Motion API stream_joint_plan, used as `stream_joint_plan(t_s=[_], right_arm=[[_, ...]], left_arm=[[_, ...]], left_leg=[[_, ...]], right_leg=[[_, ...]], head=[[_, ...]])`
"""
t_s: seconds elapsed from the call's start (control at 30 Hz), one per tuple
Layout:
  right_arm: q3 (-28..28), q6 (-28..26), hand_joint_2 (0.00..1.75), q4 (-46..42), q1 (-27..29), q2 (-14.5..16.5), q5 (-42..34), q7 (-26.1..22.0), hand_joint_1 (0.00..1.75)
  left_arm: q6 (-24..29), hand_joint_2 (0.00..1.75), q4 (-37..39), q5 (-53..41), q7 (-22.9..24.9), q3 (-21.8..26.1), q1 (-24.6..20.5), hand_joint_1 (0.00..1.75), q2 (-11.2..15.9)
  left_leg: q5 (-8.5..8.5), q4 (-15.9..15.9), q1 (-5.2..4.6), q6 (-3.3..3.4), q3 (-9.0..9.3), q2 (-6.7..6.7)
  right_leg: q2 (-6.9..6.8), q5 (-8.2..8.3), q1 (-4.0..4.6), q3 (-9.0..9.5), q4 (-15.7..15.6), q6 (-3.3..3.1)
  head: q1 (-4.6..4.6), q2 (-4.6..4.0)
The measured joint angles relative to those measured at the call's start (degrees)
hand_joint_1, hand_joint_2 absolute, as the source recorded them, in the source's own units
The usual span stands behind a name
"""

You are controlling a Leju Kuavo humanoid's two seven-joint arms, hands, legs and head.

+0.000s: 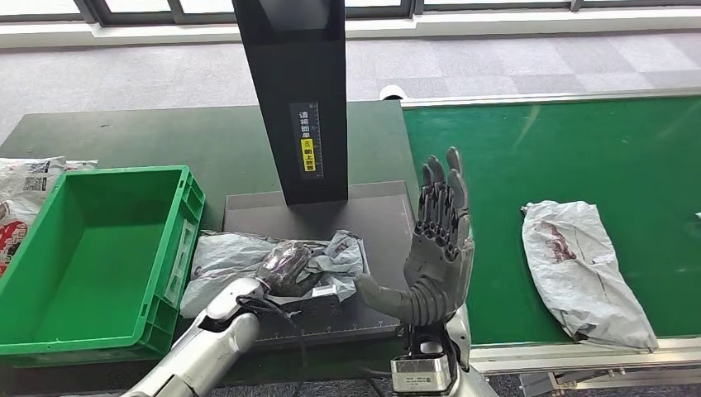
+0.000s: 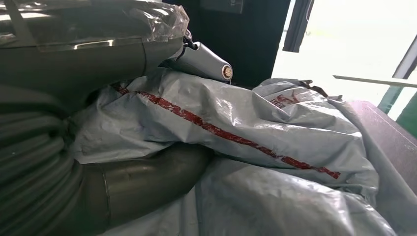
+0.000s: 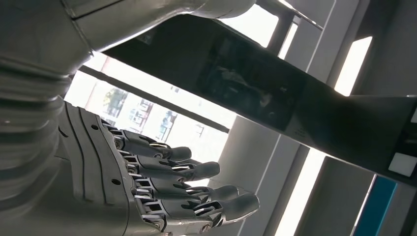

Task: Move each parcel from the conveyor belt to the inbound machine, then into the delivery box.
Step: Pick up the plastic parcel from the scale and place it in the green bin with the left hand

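Note:
A crumpled grey parcel [image 1: 227,255] lies on the black platform [image 1: 376,217] of the inbound machine, in front of its dark column [image 1: 298,91]. My left hand [image 1: 285,269] grips this parcel. In the left wrist view the parcel [image 2: 236,123], with its red stripe, is bunched between the thumb [image 2: 142,184] and a finger [image 2: 206,61]. My right hand [image 1: 438,240] is raised over the platform's right edge, open, fingers [image 3: 196,169] straight and holding nothing. A second grey parcel [image 1: 583,269] lies on the green conveyor belt [image 1: 579,141] to the right. The green delivery box [image 1: 99,174] stands at the left with nothing in it.
More bagged parcels [image 1: 25,186] lie on the dark table [image 1: 165,132] left of the box. The conveyor's metal rim [image 1: 579,351] runs along its near side. Grey floor and a window wall lie beyond.

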Motion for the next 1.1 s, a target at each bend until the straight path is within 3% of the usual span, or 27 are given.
stream_joint_plan(t_s=[0.17, 0.3, 0.53, 0.8, 1.1], right_arm=[[0.0, 1.2, 1.75, -0.5, 1.4, 0.0, 1.6, 0.0, 0.00], [0.0, 0.6, 1.75, -1.2, 2.8, 0.0, 2.1, 0.0, 0.00], [0.0, 0.0, 1.75, -1.8, 3.6, 0.0, 2.1, 0.0, 0.00], [0.0, -1.2, 1.75, -2.8, 6.2, 0.0, 3.6, 0.0, 0.00], [-0.2, -1.5, 1.75, -4.7, 9.3, 0.0, 4.3, 0.0, 0.00]], left_arm=[[6.5, 1.75, -5.5, -3.7, 3.0, 0.1, 2.6, 1.75, 0.7], [15.0, 1.75, -17.3, -5.1, 5.5, 2.3, 6.2, 1.75, 2.8], [15.1, 1.75, -30.7, -5.6, 5.9, 6.1, 9.4, 1.75, 5.1], [21.9, 1.75, -41.9, -3.2, 0.4, 11.9, 10.6, 1.75, 5.6], [22.0, 1.75, -47.8, 0.6, -3.0, 18.3, 9.0, 1.75, 6.3]], left_leg=[[0.00, 0.0, 0.00, 0.00, -0.06, 0.01], [-0.01, 0.0, 0.01, -0.01, -0.10, 0.03], [-0.01, 0.0, 0.02, 0.00, -0.10, 0.01], [-0.01, 0.0, 0.02, -0.01, -0.10, -0.04], [0.00, 0.0, 0.03, -0.01, -0.08, -0.02]], right_leg=[[0.01, 0.00, 0.00, -0.05, 0.0, 0.00], [0.03, -0.01, 0.02, -0.12, 0.0, -0.01], [0.01, -0.02, 0.02, -0.10, 0.0, -0.02], [-0.04, -0.03, 0.04, -0.11, 0.0, -0.03], [-0.02, -0.03, 0.04, -0.09, 0.0, -0.04]], head=[[0.00, 0.00], [0.00, 0.00], [0.00, 0.00], [0.00, 0.00], [-0.01, 0.00]])
